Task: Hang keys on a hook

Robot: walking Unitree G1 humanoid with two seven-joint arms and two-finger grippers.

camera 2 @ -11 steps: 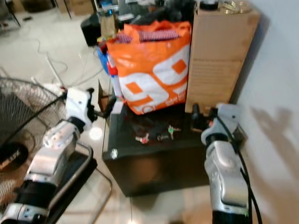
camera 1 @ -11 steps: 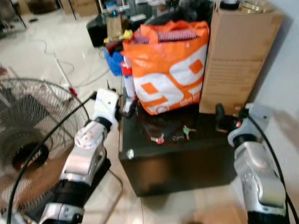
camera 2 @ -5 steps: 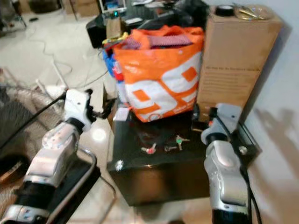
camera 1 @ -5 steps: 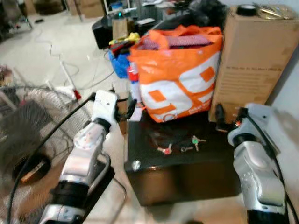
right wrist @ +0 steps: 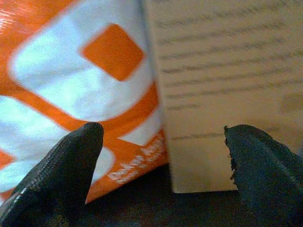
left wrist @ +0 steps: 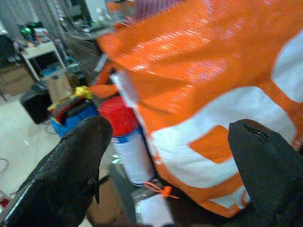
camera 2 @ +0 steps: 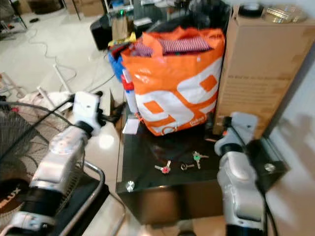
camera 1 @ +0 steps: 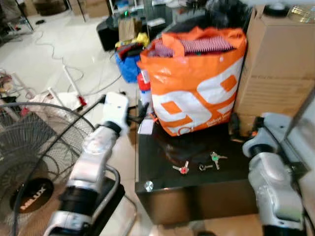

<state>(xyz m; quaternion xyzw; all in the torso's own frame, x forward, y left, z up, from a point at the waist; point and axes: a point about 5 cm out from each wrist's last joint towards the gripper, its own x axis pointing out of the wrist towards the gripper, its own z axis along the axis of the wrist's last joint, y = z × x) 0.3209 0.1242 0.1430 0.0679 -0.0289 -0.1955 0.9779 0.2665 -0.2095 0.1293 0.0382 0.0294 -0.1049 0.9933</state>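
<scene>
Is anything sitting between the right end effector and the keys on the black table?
Nothing visible does. The keys lie in the open on the black table, and the right end effector hovers beyond them by the cardboard box.

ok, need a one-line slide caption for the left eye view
Keys lie on the black table before an orange bag; both open grippers hover beyond them.

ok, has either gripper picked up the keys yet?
No, the keys lie on the black table in front of the orange bag, with both grippers' fingers open and apart from them.
</scene>
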